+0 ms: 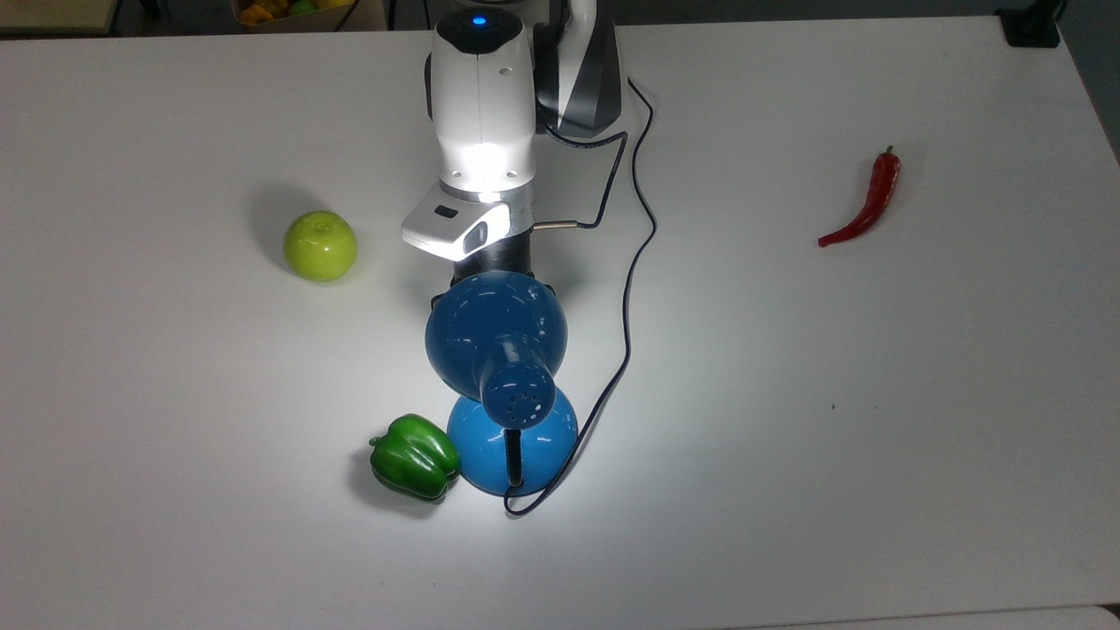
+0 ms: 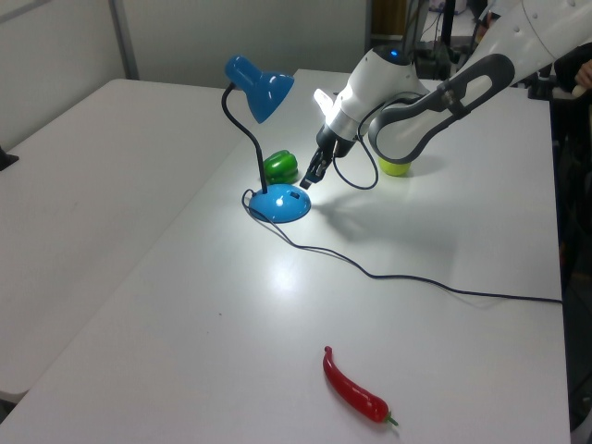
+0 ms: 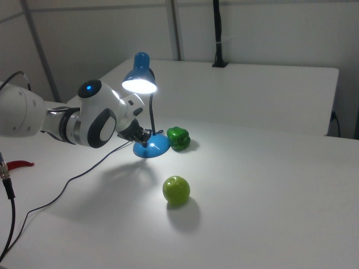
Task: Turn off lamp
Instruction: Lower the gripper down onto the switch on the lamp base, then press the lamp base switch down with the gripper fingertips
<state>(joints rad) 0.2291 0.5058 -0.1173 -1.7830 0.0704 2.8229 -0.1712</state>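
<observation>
A glossy blue desk lamp with a dome shade shines, lit, on the white surface. The robot's dark tool, whose finger state I cannot tell, hangs just above the round base's far edge. It should probably descend slowly onto the base switch, pressing straight down, clear of the green bell pepper nearby.

Glossy blue enamelled-looking dome lamp, smooth matt white tabletop, shiny plastic-looking green bell pepper, glossy red chilli, waxy-looking yellow-green apple.

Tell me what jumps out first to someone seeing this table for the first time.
The lit blue lamp near the table's middle, throwing a bright pool of light round its base. The white arm's gripper hangs just above that base, a green pepper sits against it, a green apple lies apart, and a red chilli lies at the top view's far right.
</observation>
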